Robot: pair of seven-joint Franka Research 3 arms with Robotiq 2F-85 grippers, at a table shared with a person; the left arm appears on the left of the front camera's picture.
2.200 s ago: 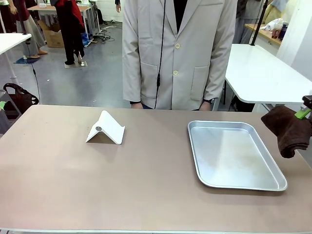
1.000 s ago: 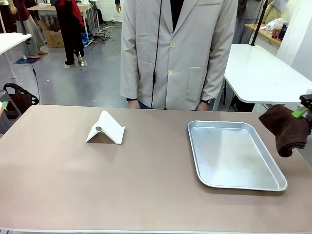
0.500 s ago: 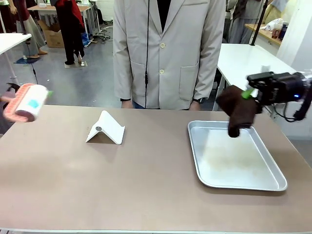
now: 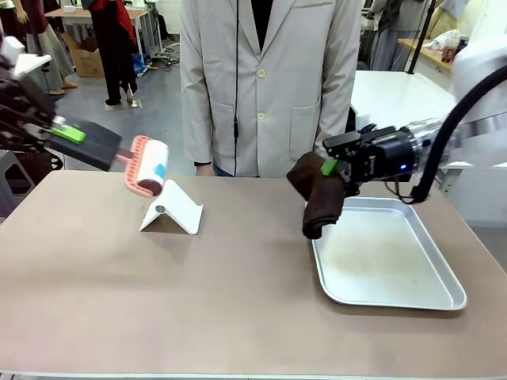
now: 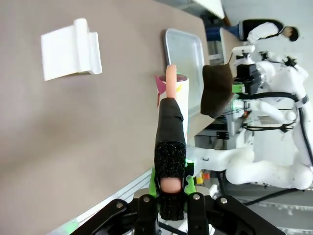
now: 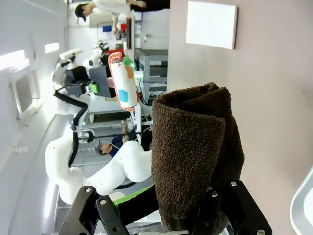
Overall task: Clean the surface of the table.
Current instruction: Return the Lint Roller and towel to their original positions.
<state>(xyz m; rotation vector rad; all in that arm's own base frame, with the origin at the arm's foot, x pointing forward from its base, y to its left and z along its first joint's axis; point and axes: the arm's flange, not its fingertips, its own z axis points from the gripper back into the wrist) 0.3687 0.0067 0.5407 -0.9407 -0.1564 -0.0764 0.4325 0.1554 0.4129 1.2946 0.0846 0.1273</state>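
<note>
The brownish-taupe table [image 4: 238, 301] stretches across the front view. My left gripper [image 4: 70, 133] hovers above its far left corner, shut on the black handle [image 5: 170, 147] of a pink lint roller [image 4: 148, 165]. The roller's head hangs just above a white folded stand [image 4: 172, 208]. My right gripper [image 4: 327, 167] is shut on a folded dark brown cloth [image 4: 321, 198], which dangles over the far left corner of the metal tray [image 4: 396, 297]. In the right wrist view the cloth [image 6: 195, 152] hides the fingertips, with the table [image 6: 274, 98] beyond it.
A person in a pale coat [image 4: 269, 79] stands at the far edge, hands down behind the table. The silver tray takes up the right part of the table, and the white stand [image 5: 71, 48] sits at the left middle. A white-topped table [image 4: 412, 103] stands behind on the right.
Both arms have swung in over the table. The left one brought the roller rightward to the stand. The right one carried the cloth leftward across the tray's far side.
</note>
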